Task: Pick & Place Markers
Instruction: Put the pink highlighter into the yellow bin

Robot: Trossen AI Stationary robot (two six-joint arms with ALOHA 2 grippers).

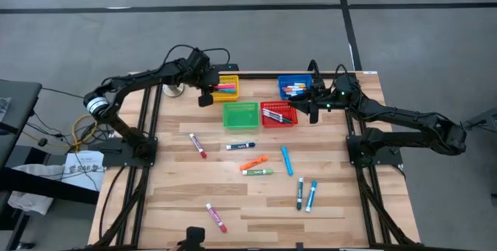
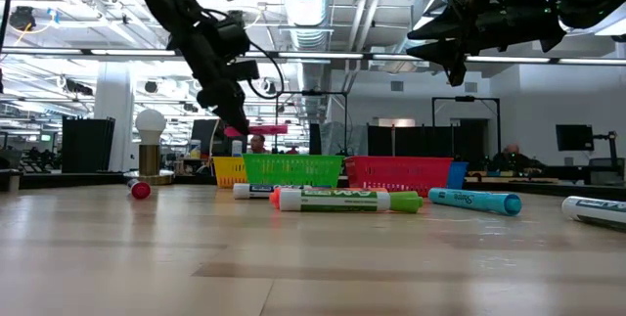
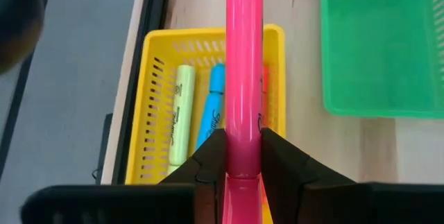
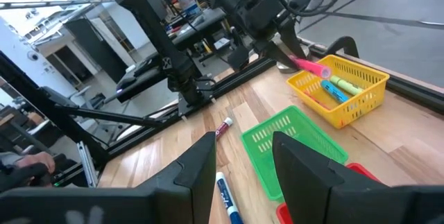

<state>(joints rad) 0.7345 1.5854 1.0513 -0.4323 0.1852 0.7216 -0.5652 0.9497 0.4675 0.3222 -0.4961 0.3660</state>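
My left gripper (image 1: pixel 208 92) hangs over the yellow basket (image 1: pixel 230 94) at the table's far side, shut on a pink marker (image 3: pixel 244 71). A yellow-green marker (image 3: pixel 182 113) and a blue marker (image 3: pixel 212 109) lie in that basket. My right gripper (image 1: pixel 313 111) hovers open beside the red basket (image 1: pixel 278 116), which holds markers, and touches nothing. Several loose markers lie flat mid-table: a red one (image 1: pixel 198 145), an orange one (image 1: pixel 254 162), a light blue one (image 1: pixel 286 160), a pink one (image 1: pixel 216 217). My left gripper pinches the pink marker between its two fingers (image 3: pixel 208 158) at the end nearest the wrist (image 3: pixel 244 158). The marker runs forward along the fingers and juts out past the tips. It is lifted clear above the yellow basket, roughly level in the low view (image 2: pixel 262 128).
The green basket (image 1: pixel 241 114) stands between the yellow and red ones; the blue basket (image 1: pixel 293 88), with markers in it, is at the far edge. Green and blue markers (image 1: pixel 306 194) lie toward the near right. A small lamp-like object (image 2: pixel 150 145) stands at the far left.
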